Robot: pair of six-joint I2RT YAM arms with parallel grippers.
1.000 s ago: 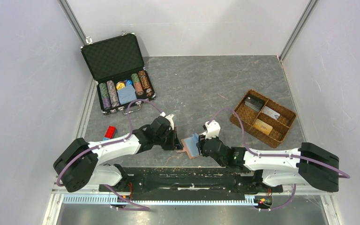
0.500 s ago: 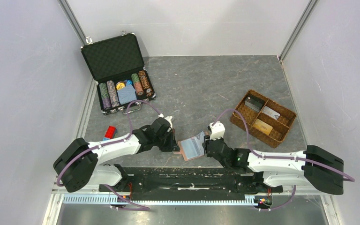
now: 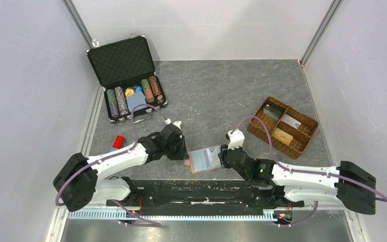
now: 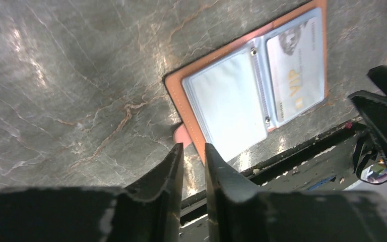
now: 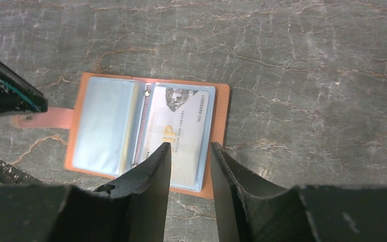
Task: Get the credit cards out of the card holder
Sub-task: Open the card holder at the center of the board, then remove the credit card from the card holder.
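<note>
Card holder (image 5: 101,126) open beneath your right claw (image 5: 190,147), half-parted, empty: hook the card (image 5: 181,118) by its edge. Left claw (image 4: 193,148), barely parted, empty, should pin the tab (image 4: 181,135) ahead.

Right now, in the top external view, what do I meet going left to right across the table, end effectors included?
black foam-lined chip case → left end effector → open tan leather card holder → right end effector → brown woven divided tray
</note>
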